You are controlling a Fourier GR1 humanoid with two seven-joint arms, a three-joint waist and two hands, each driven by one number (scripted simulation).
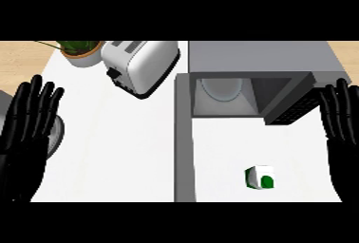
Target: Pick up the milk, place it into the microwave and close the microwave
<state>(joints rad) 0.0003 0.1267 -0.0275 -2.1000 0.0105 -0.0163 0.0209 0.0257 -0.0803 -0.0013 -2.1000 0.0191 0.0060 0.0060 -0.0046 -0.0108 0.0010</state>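
A small white milk carton [261, 177] with green markings stands on the white counter, near the front and right of centre. Behind it the grey microwave [259, 57] stands with its cavity [224, 95] exposed and a glass turntable inside. Its door [291, 102] stands open at the left, towards the front. My right hand [344, 128] is open at the right edge, fingers up, to the right of the carton and apart from it. My left hand [26, 137] is open at the left edge, fingers up, far from the carton.
A white toaster [140, 64] lies at the back left, with a potted plant [82, 51] beside it. A grey round object [54, 135] shows partly behind my left hand. The open microwave door, a grey vertical strip [184, 156], divides the counter.
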